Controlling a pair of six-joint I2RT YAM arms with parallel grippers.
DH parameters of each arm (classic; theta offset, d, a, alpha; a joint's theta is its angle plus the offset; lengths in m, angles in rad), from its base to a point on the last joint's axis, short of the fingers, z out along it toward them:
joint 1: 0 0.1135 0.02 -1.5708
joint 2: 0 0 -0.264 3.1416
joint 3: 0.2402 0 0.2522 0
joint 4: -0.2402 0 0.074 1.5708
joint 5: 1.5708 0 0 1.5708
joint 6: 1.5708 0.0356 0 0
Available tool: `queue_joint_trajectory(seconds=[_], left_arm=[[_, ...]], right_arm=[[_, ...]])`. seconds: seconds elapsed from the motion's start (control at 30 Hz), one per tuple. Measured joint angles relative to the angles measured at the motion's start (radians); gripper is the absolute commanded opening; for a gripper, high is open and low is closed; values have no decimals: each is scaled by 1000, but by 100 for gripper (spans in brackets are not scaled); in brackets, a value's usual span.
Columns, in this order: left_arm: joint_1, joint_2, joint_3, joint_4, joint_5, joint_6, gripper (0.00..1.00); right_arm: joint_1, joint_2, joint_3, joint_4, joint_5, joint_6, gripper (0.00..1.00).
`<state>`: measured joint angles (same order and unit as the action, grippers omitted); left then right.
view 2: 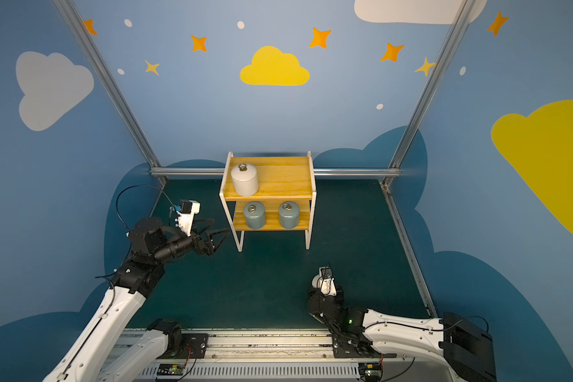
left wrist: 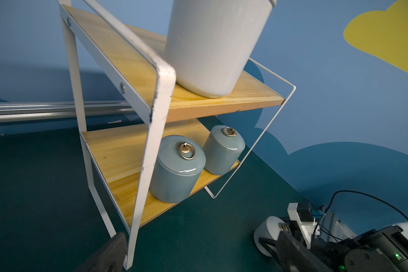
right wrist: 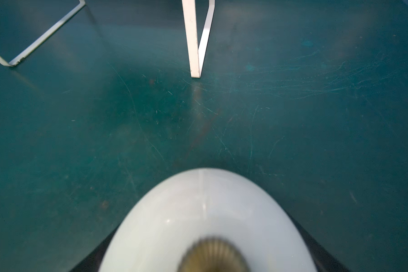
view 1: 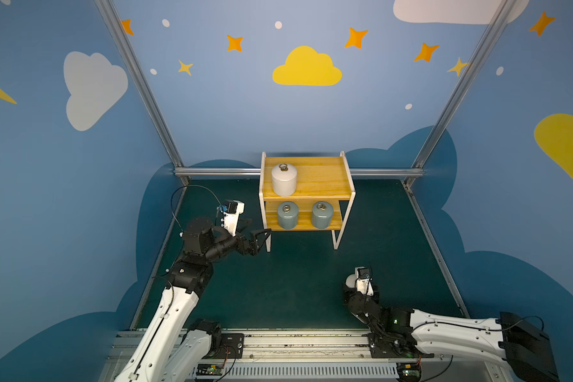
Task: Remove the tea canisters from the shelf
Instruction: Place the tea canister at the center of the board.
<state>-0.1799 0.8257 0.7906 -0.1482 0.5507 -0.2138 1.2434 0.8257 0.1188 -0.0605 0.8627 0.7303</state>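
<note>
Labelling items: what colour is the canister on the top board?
White canister; clearest in a top view.

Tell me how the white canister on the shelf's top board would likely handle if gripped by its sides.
Probably slippery: the white canister has a smooth glazed wall. Likely heavy for its size and breakable, since it looks ceramic. Unlikely to roll: it stands upright on the shelf.

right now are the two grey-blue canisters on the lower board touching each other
Apart. Both top views show bare lower board between the left grey-blue canister and the right grey-blue canister.
</note>
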Motion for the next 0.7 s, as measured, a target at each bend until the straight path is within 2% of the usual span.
queue_joint_trajectory(seconds=[0.37,0.7], left_arm=[[0,-2,-2,0,0,0,100],[0,-3,-2,0,0,1,100]], right_arm=[[24,-19,47,-125,-18,67,85],[25,-136,80,-216,-13,52,88]])
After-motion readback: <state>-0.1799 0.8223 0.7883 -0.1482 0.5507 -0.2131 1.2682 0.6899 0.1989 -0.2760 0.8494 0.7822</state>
